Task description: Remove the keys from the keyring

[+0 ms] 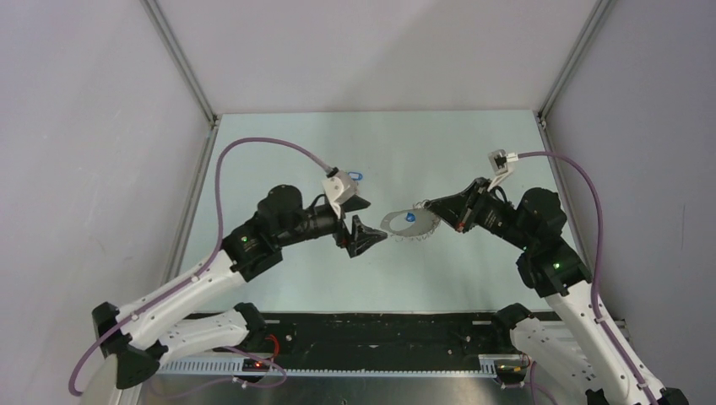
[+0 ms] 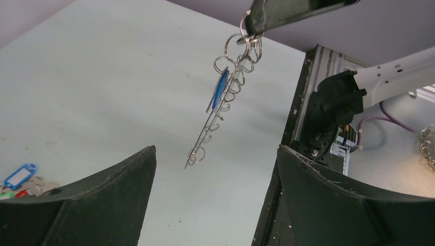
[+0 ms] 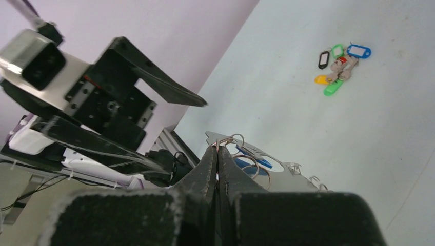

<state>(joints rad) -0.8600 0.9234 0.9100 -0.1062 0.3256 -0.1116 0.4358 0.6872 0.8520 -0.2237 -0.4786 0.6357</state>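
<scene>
Up in the air over the table, the keyring hangs btw the two arms. The right gripper has its jaws shut tight on the rim at one end of the keyring, w/ a few small rings bunched at the pinch. The left gripper sits just beside the other end of the keyring, jaws wide apart & holding nothing. One blue key tag is on the keyring, in the half nearer the pinch. A pile of loose key tags lies on the table, well apart from the keyring.

What could go wrong: the keyring is held at just one end. A tug on the blue key tag could make the keyring swing, twist or slip out. The blue key tag is also thin & sits close to the small rings, so the open jaws could prob. catch a ring, not the tag.

The keyring's long way runs from the pinch out toward the left gripper, & its free end points at it. From above I see its flat oval face. The left wrist cam sees only its thin edge.
</scene>
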